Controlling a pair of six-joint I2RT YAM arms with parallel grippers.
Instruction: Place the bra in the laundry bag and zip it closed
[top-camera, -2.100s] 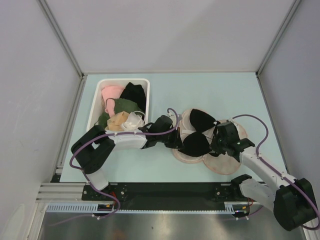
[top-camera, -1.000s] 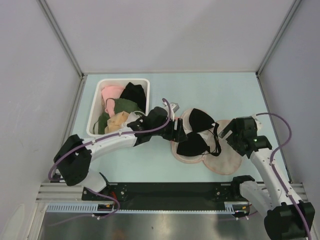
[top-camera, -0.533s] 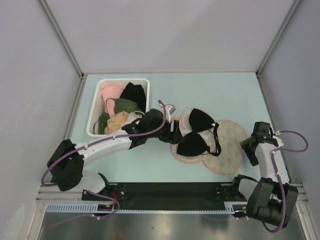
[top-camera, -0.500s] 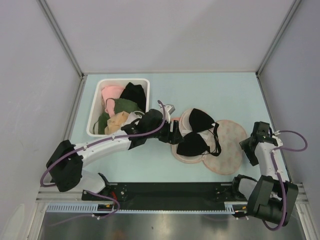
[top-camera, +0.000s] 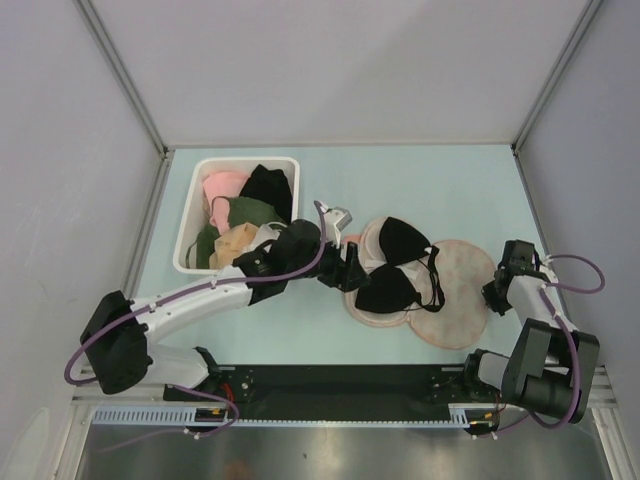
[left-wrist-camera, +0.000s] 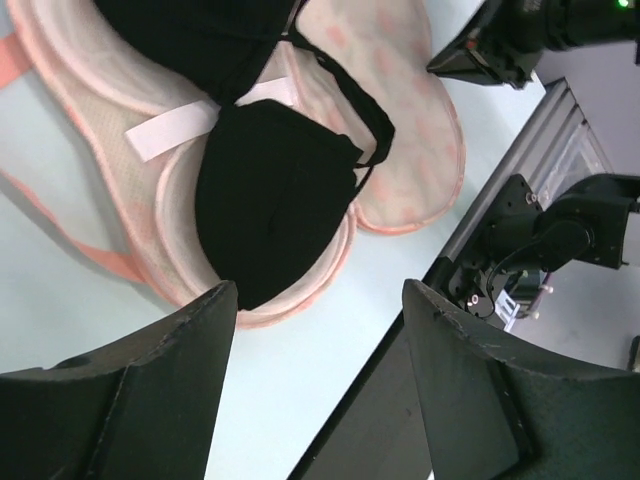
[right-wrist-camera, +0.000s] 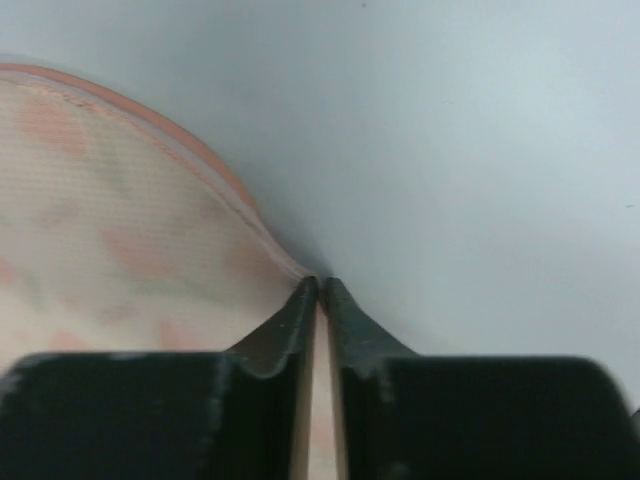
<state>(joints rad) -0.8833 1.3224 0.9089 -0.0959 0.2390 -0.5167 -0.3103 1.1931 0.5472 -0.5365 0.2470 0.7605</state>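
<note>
Right claw (right-wrist-camera: 320, 285) first: its two fingers stand almost together, pinched on the pink outer rim of the laundry bag (right-wrist-camera: 120, 250), with only a sliver of fabric showing between them. We see it low at the right edge of the patterned flap, which lies opened out flat on the pale blue worktop (top-camera: 420, 190).

Our left claw (left-wrist-camera: 318, 295) is spread wide and holds nothing. It hangs at the left side of the bag, its fingers clear of the fabric (as far as the wrist view lets us judge).

We find the bra (top-camera: 388, 290) lying across the pale pink inner half of the bag, one black cup over each round hollow, with a thin strap trailing onto the patterned flap.

Well to the left stands a white bin (top-camera: 243, 160) with pink, green and black garments inside.
</note>
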